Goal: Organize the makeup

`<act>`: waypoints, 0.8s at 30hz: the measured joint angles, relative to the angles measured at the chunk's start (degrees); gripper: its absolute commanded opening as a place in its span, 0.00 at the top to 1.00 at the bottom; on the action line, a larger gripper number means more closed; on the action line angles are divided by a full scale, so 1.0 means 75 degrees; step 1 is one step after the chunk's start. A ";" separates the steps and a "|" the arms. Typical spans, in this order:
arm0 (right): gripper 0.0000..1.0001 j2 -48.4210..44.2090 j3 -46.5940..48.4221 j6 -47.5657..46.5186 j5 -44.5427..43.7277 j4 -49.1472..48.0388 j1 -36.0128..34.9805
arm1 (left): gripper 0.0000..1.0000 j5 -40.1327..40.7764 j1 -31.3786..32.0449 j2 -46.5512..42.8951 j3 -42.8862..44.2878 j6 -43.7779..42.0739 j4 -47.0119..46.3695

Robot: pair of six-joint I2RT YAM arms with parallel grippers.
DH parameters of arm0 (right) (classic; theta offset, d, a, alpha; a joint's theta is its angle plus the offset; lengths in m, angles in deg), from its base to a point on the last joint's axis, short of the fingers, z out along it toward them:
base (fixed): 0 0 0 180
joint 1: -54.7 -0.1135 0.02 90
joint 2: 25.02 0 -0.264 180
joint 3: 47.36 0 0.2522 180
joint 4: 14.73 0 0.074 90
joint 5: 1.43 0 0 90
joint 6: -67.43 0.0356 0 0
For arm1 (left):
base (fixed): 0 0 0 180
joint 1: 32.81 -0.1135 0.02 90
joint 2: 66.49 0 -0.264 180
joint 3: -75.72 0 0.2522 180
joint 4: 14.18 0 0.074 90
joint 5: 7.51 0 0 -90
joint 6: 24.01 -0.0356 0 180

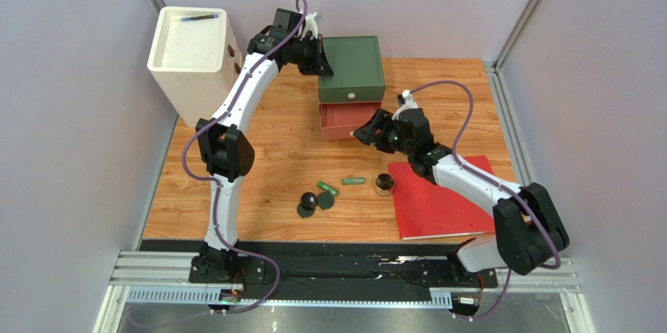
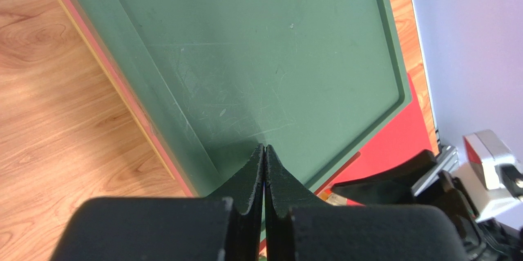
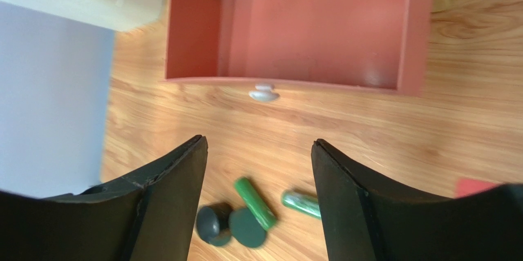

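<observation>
The jaws of the right gripper (image 3: 258, 144) are being held wide apart with nothing between them, above the worktop (image 3: 344, 132) just in front of the pulled-out red drawer (image 3: 307, 22). The jaws of the left gripper (image 2: 264, 151) are being pressed fully together, empty, over the green cabinet top (image 2: 258, 59). The makeup (image 1: 353, 180) is being left loose on the worktop nearer the arm bases: a green tube (image 1: 328, 188), a dark compact (image 1: 326, 201), a black ball (image 1: 308, 202) and a round jar (image 1: 383, 184) just beside the red book (image 1: 438, 200).
</observation>
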 measured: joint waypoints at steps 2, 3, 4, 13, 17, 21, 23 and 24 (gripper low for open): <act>0.31 -0.0210 0.0315 -0.0711 -0.0154 0.0976 -0.0058 | 1.00 -0.0003 0.0000 0.0000 -0.0003 -0.0003 0.0000; 0.31 -0.0274 0.0411 -0.1017 -0.0236 0.1361 -0.0096 | 1.00 -0.0003 0.0000 0.0000 -0.0003 -0.0003 -0.0003; 0.31 -0.0323 0.0493 -0.1332 -0.0356 0.1807 -0.0163 | 1.00 -0.0003 0.0000 0.0000 -0.0012 -0.0003 -0.0006; 0.29 -0.0356 0.0256 -0.2495 -0.1142 0.4074 -0.0627 | 1.00 -0.0058 -0.0006 -0.0003 -0.0058 -0.0003 -0.0058; 0.29 -0.0329 -0.0044 -0.2544 -0.1431 0.4336 -0.0726 | 1.00 -0.0064 -0.0009 -0.0012 -0.0085 -0.0003 -0.0076; 0.29 -0.0181 -0.0277 -0.2518 -0.1486 0.4357 -0.0731 | 1.00 -0.0064 -0.0009 -0.0012 -0.0085 -0.0012 -0.0079; 0.30 -0.0061 -0.0329 -0.2518 -0.1498 0.4351 -0.0746 | 1.00 -0.0067 -0.0009 -0.0012 -0.0087 -0.0020 -0.0079; 0.31 0.0020 -0.0350 -0.2518 -0.1498 0.4354 -0.0752 | 1.00 -0.0070 -0.0009 -0.0012 -0.0087 -0.0020 -0.0079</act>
